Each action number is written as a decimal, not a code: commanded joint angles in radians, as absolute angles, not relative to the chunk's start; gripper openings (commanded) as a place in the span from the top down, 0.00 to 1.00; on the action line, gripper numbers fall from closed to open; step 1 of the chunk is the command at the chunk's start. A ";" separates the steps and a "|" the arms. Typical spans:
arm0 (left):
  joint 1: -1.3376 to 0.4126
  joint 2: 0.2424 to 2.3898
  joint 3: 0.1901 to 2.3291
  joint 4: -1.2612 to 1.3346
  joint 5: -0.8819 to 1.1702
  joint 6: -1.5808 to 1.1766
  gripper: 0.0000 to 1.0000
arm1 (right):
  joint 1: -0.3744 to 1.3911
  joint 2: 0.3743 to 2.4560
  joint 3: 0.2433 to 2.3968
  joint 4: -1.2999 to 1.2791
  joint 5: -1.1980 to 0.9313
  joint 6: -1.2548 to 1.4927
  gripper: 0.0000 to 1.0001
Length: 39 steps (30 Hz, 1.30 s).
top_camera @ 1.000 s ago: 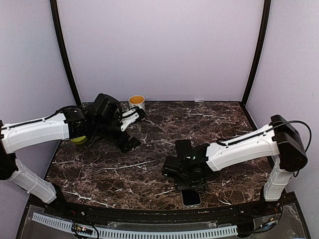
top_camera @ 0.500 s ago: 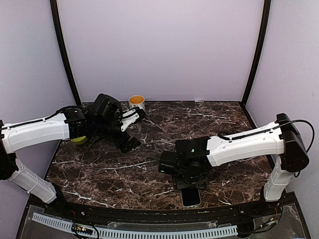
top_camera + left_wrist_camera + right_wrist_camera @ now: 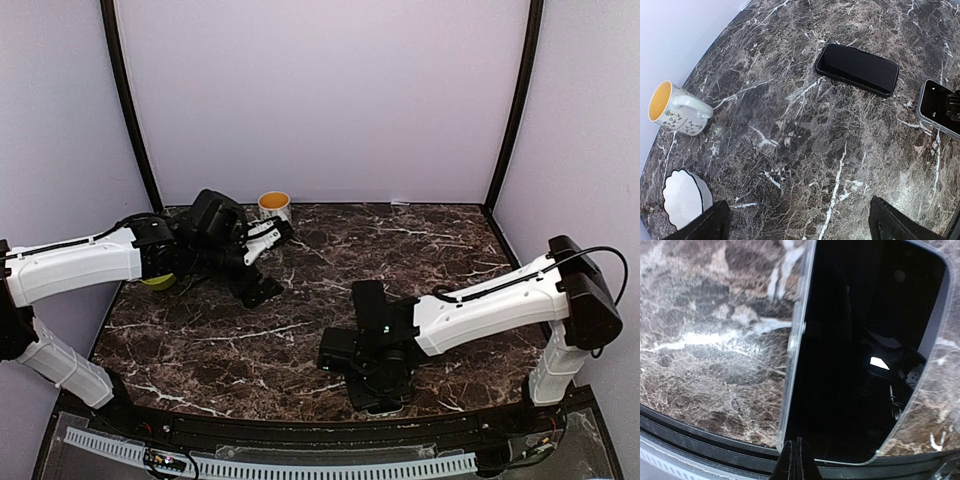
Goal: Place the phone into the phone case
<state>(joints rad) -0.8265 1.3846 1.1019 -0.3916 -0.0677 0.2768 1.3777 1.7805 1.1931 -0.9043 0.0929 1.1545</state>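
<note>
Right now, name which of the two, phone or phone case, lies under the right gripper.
The phone with the pale see-through rim; the shut right gripper is over its end. The all-black phone case lies apart, uncovered.

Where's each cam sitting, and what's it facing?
Top external: high behind the bases, facing down over the table; left arm and right arm show.
Left wrist: looks across at mug, black phone case; open left claw at bottom.
Right wrist: close, down onto clear-rimmed phone; shut right claw.
Shared: both wrists see that phone.
</note>
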 commanded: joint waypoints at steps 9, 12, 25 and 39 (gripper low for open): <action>-0.822 1.388 1.086 -0.400 -0.067 0.290 0.01 | 1.352 1.740 1.212 -0.981 0.146 1.154 0.96; -0.821 1.388 1.087 -0.401 -0.066 0.289 0.01 | 1.309 1.654 1.152 -1.025 0.174 1.174 0.83; -0.821 1.399 1.089 -0.403 -0.070 0.290 0.01 | 1.234 1.523 0.891 -0.756 -0.018 1.181 0.59; -0.822 1.399 1.088 -0.403 -0.075 0.290 0.01 | 1.286 1.643 0.790 -0.697 -0.057 1.154 1.00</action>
<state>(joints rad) -0.8265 1.4025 1.0985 -0.3927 -0.0689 0.2768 1.2526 1.5379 0.8394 -0.7242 -0.0338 1.1656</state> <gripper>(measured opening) 0.988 0.009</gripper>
